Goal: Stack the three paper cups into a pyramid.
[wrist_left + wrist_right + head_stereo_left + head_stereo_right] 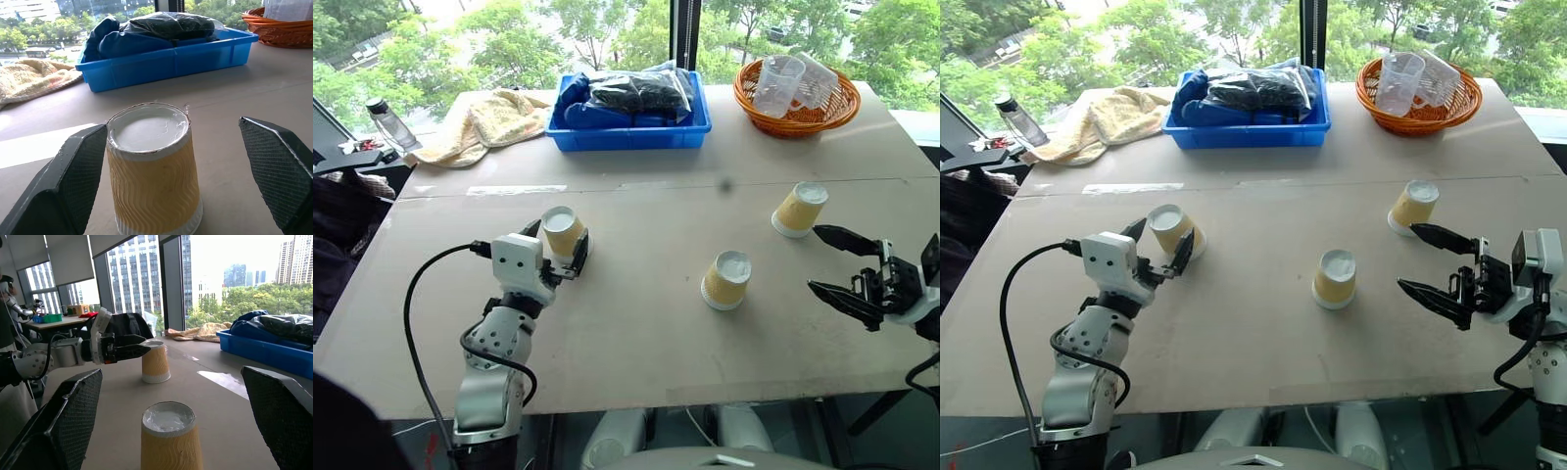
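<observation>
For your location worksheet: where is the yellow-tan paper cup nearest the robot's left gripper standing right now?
In the left eye view, that upside-down yellow-tan paper cup stands on the table's left side, between the open jaws of the left gripper, nearer the robot than the blue plastic tray.

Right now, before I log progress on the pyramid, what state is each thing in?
Left cup: upside down, between open fingers, unstacked.
Middle cup: upside down, alone.
Right cup: upside down, alone.
Left gripper: open.
Right gripper: open, empty.
Blue bin: full.
</observation>
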{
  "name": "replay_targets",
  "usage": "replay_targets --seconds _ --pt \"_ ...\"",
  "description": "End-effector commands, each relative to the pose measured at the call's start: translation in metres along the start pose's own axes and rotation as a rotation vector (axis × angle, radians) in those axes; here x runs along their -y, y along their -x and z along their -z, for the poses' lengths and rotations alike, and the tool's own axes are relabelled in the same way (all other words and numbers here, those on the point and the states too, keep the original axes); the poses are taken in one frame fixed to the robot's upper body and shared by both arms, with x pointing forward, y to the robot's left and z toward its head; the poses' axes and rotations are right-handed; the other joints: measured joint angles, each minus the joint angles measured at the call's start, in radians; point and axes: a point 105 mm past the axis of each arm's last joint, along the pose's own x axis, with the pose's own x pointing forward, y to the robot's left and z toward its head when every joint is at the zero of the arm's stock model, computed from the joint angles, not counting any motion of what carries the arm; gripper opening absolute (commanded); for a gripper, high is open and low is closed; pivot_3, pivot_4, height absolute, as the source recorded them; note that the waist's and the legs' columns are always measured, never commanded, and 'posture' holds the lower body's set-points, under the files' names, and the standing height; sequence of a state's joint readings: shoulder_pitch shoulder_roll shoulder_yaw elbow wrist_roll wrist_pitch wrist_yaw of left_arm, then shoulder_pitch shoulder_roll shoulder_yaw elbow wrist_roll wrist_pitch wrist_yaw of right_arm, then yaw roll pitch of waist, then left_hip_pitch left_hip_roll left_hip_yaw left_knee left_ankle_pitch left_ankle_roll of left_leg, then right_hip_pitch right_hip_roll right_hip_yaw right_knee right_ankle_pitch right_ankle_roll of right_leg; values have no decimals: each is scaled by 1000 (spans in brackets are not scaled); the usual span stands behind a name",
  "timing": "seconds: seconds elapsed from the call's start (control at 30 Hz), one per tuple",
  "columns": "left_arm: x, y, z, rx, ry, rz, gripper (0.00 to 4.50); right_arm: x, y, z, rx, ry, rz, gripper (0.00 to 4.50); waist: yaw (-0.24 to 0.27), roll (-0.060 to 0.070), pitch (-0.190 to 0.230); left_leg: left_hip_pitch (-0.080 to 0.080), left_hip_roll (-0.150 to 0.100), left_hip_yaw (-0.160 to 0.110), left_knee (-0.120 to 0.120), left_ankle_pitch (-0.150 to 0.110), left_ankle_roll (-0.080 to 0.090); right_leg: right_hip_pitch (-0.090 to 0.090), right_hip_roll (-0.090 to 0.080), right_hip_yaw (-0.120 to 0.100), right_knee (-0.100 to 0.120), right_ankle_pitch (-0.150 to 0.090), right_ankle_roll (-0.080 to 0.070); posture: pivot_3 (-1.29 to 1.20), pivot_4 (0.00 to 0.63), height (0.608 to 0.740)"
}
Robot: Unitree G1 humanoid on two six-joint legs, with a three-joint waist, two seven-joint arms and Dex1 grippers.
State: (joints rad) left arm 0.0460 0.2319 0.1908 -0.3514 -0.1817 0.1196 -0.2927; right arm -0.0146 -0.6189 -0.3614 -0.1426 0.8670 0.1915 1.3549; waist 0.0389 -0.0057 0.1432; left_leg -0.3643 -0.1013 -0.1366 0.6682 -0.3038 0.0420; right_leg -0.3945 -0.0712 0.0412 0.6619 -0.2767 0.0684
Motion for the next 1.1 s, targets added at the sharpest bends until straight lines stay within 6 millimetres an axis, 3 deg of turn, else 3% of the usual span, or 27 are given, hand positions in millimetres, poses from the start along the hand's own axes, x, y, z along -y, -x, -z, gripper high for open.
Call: replay_targets --seconds 0.03,0.3,0.47,0.5,0.63,0.8,0.9,1.1 --pt "-9 -6 -9 48 12 -45 4399 -3 -1 -5 5 34 -13 4500 0 0 0 0 0 0 0 0 0 0 0 0 0 0 0 0 150 740" --pt "-6 -22 7 1 51 -45 4399 -1 0 -8 15 74 4 4500 -2 0 0 0 0 0 0 0 0 -1 0 0 0 0 0 0 150 740" --pt "-7 -30 4 27 49 -26 4399 -2 -1 -6 13 75 5 4500 -1 0 0 0 0 0 0 0 0 -1 0 0 0 0 0 0 150 740" --pt "-7 -31 3 30 31 -14 3869 -2 -1 -6 13 79 9 4500 -1 0 0 0 0 0 0 0 0 -1 0 0 0 0 0 0 150 740" --pt "-5 -34 2 32 -8 10 2458 -2 0 -6 14 86 20 4500 -2 0 0 0 0 0 0 0 0 -1 0 0 0 0 0 0 150 740" --pt "-2 -36 3 33 -29 37 2458 -3 2 -7 12 93 28 4500 -1 0 0 0 0 0 0 0 0 -1 0 0 0 0 0 0 150 740" --pt "20 -41 -9 89 -22 173 2458 -5 3 -8 12 94 35 4500 0 0 0 0 0 0 0 0 0 -1 0 0 0 0 0 0 150 740" --pt "96 -37 -14 91 76 649 2458 -5 10 -9 -12 100 66 4500 -2 0 0 -1 0 0 0 0 0 -1 0 0 0 0 0 0 150 740"
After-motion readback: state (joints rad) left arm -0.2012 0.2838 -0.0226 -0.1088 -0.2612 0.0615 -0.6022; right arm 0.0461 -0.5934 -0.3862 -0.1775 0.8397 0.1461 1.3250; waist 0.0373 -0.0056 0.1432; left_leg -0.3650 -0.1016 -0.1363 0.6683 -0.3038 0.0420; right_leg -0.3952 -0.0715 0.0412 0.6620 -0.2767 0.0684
